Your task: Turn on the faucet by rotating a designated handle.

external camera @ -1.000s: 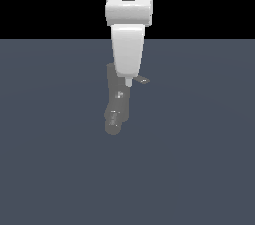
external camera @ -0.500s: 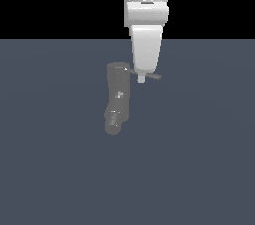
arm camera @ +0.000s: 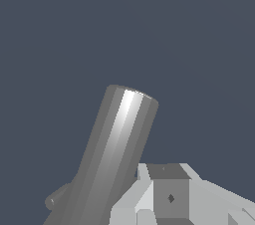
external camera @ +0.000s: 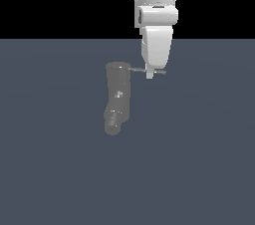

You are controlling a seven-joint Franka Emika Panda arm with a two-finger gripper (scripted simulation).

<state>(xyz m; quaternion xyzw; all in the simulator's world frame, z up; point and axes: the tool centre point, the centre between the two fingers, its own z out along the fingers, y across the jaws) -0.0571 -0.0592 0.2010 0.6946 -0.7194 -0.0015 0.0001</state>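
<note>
Grey faucet [external camera: 118, 97] stands on the flat slate-blue floor [external camera: 199, 169], upright cylinder, spout end bent toward the camera at the bottom. Handle [external camera: 137, 70] is a thin dark rod sticking out from the faucet top toward the exterior view's right. White arm [external camera: 157, 25] comes down from above; gripper [external camera: 150, 73] tip sits right at the rod, roughly two-thirds of the way out, with the rod end poking past on the far side. Looks like contact, but the tip covers that spot. Can't tell if the fingers are apart or closed. Wrist view: faucet body [arm camera: 112, 154] slants up from the lower left to the centre, gripper housing just beside it, handle not visible.
</note>
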